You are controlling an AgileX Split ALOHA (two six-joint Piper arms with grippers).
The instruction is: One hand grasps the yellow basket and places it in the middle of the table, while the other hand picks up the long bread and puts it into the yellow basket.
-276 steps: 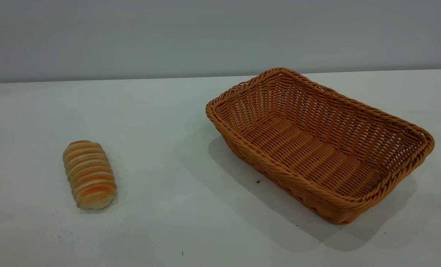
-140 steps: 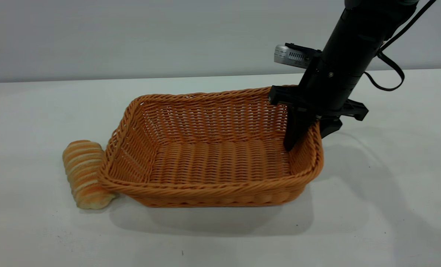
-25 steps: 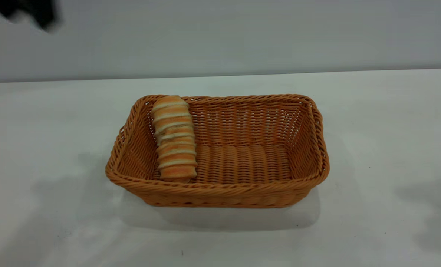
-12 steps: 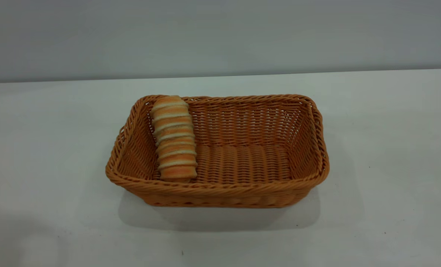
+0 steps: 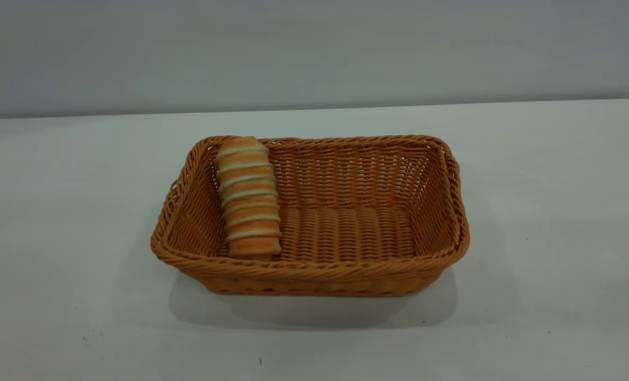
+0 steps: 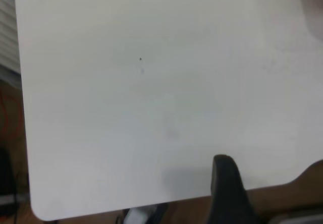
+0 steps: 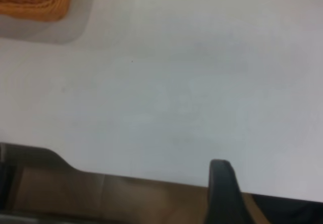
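The yellow basket (image 5: 346, 275) stands on the white table (image 5: 55, 211) near its middle, long side facing the exterior view. The long bread (image 5: 248, 196) lies inside it at the left end, leaning up against the far wall. Neither arm shows in the exterior view. A dark part of my left gripper (image 6: 227, 188) shows in the left wrist view, over a table edge with nothing held. A dark part of my right gripper (image 7: 222, 188) shows in the right wrist view, over the table edge, far from a basket corner (image 7: 35, 2).
Bare white tabletop (image 5: 557, 211) surrounds the basket, with a few tiny dark specks (image 5: 423, 321). A grey wall (image 5: 314, 47) runs behind the table. The left wrist view shows a rounded table corner (image 6: 43, 211) and brown floor beyond it.
One second ago a dark blurred piece of the left arm was at the exterior view's top left; it has left the view. Its shadow on the table is gone. Basket and bread have not moved.
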